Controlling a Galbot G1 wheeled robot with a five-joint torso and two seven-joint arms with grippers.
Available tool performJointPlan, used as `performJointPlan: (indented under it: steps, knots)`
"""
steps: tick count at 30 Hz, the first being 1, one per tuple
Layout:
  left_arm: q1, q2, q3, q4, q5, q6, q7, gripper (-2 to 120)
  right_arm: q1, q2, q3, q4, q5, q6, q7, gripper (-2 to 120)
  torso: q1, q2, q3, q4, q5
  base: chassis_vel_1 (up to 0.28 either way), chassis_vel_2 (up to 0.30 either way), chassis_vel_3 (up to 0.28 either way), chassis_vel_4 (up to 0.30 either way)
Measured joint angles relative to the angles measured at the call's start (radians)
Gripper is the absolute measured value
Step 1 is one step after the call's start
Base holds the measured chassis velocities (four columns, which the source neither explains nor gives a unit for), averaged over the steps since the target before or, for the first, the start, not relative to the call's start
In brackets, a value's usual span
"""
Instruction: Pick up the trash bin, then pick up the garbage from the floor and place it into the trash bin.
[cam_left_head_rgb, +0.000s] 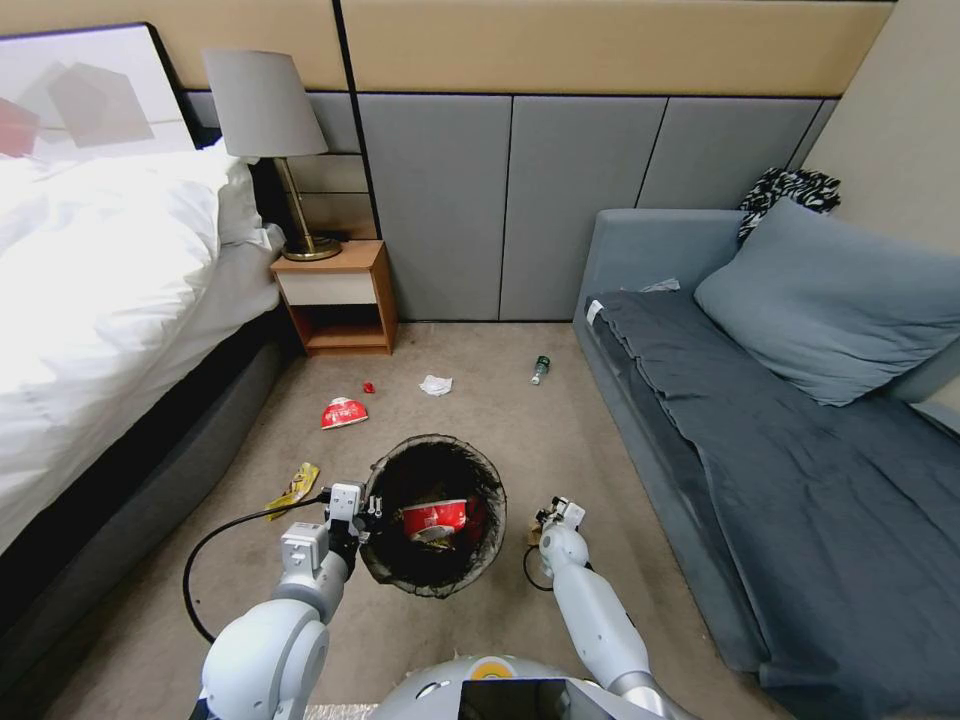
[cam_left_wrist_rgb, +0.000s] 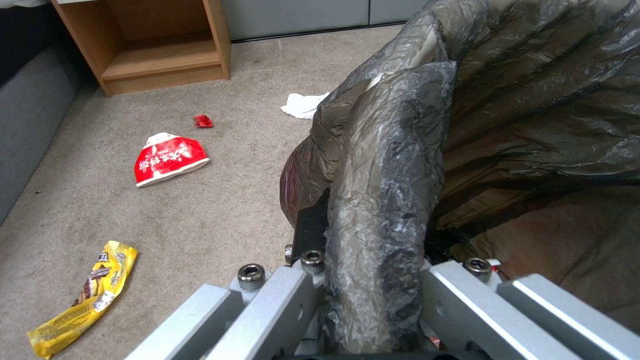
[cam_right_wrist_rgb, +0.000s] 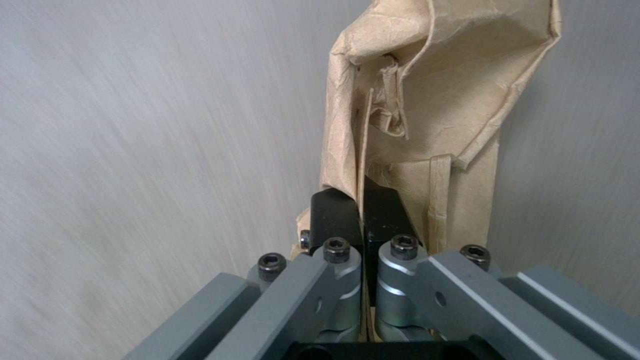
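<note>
The trash bin (cam_left_head_rgb: 494, 492), its black liner (cam_left_wrist_rgb: 533, 100) folded over the rim, hangs above the carpet in front of me. My left gripper (cam_left_head_rgb: 366, 511) (cam_left_wrist_rgb: 373, 235) is shut on its near-left rim. A crushed red-and-white cup (cam_left_head_rgb: 435, 518) lies inside it. Just right of the bin, my right gripper (cam_left_head_rgb: 547, 520) (cam_right_wrist_rgb: 363, 200) is shut on a crumpled brown paper bag (cam_right_wrist_rgb: 427, 110). Garbage on the floor beyond: another crushed red-and-white cup (cam_left_head_rgb: 343, 413) (cam_left_wrist_rgb: 170, 159), a red scrap (cam_left_head_rgb: 368, 386) (cam_left_wrist_rgb: 203, 120), a white tissue (cam_left_head_rgb: 436, 384) (cam_left_wrist_rgb: 303, 105), a small bottle (cam_left_head_rgb: 540, 369) and a yellow wrapper (cam_left_head_rgb: 295, 488) (cam_left_wrist_rgb: 83, 300).
A bed (cam_left_head_rgb: 110, 300) runs along the left and a grey sofa (cam_left_head_rgb: 780, 420) along the right, with a carpet strip between them. A wooden nightstand (cam_left_head_rgb: 338, 298) (cam_left_wrist_rgb: 160, 45) with a lamp (cam_left_head_rgb: 270, 130) stands against the far wall.
</note>
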Motion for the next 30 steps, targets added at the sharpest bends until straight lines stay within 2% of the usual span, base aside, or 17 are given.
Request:
performJointPlan:
  steps: [2,5,7,9,12,13,15,16,18,19,22,23,26,30]
  knots:
    - [0.001,-0.001,0.000,-0.004,0.000,0.000,0.000,1,-0.036,-0.039,0.004,0.118,-0.046,0.017,-0.021,0,0.000,0.000,0.000,0.0001,-0.0001,0.000,0.000,0.000,0.000]
    - [0.003,-0.001,0.000,-0.005,0.000,0.000,0.000,1,-0.062,-0.070,0.007,0.207,-0.057,0.013,-0.036,0,0.000,0.000,0.000,-0.0001,-0.0001,0.000,0.000,0.000,0.000]
    - [0.003,-0.003,0.000,-0.005,0.001,0.000,0.000,1,-0.099,-0.107,0.009,0.353,-0.039,-0.025,-0.049,0,0.000,0.000,0.000,0.0002,-0.0001,0.000,0.000,0.000,0.000]
    - [0.002,-0.004,0.001,-0.004,0.001,0.000,0.000,1,-0.110,-0.118,0.008,0.395,-0.029,-0.037,-0.052,0,0.000,0.000,0.000,0.0001,-0.0002,0.000,0.000,0.000,0.000]
    - [-0.001,-0.004,0.005,-0.001,0.002,0.002,-0.001,1,-0.164,-0.168,0.001,0.582,0.017,-0.101,-0.079,0,0.000,0.000,0.000,0.0003,-0.0003,0.000,0.000,0.000,0.000]
    - [-0.001,-0.004,0.005,-0.001,0.002,0.002,-0.001,1,-0.164,-0.168,0.001,0.582,0.017,-0.101,-0.079,0,0.000,0.000,0.000,0.0003,-0.0003,0.000,0.000,0.000,0.000]
    - [-0.005,-0.003,0.006,0.003,0.002,0.002,-0.001,1,-0.197,-0.197,-0.001,0.670,0.027,-0.126,-0.108,0,0.000,0.000,0.000,0.0001,0.0000,0.000,0.000,0.000,0.000]
    - [-0.005,-0.003,0.006,0.003,0.002,0.002,-0.001,1,-0.197,-0.197,-0.001,0.670,0.027,-0.126,-0.108,0,0.000,0.000,0.000,0.0001,0.0000,0.000,0.000,0.000,0.000]
    - [-0.010,0.000,0.006,0.009,0.002,0.002,-0.001,1,-0.224,-0.221,-0.001,0.770,0.046,-0.152,-0.126,0,0.000,0.000,0.000,0.0001,-0.0004,0.000,0.000,0.000,0.000]
    - [-0.010,0.000,0.006,0.009,0.002,0.002,-0.001,1,-0.224,-0.221,-0.001,0.770,0.046,-0.152,-0.126,0,0.000,0.000,0.000,0.0001,-0.0004,0.000,0.000,0.000,0.000]
    - [-0.017,0.002,0.007,0.017,-0.003,0.004,-0.002,1,-0.248,-0.254,0.000,0.903,0.125,-0.201,-0.140,0,0.000,0.000,0.000,0.0002,-0.0005,0.000,0.000,0.000,0.000]
    - [-0.017,0.002,0.007,0.017,-0.003,0.004,-0.002,1,-0.248,-0.254,0.000,0.903,0.125,-0.201,-0.140,0,0.000,0.000,0.000,0.0002,-0.0005,0.000,0.000,0.000,0.000]
    - [-0.025,0.004,0.011,0.028,-0.007,0.005,-0.002,1,-0.259,-0.287,-0.005,1.030,0.257,-0.271,-0.147,0,0.000,0.000,0.000,0.0002,-0.0006,0.000,0.000,0.000,0.000]
    - [-0.034,0.013,0.012,0.031,-0.017,0.007,-0.002,1,-0.259,-0.308,-0.022,1.107,0.353,-0.324,-0.155,0,0.000,0.000,0.000,0.0002,-0.0005,0.000,0.000,0.000,0.000]
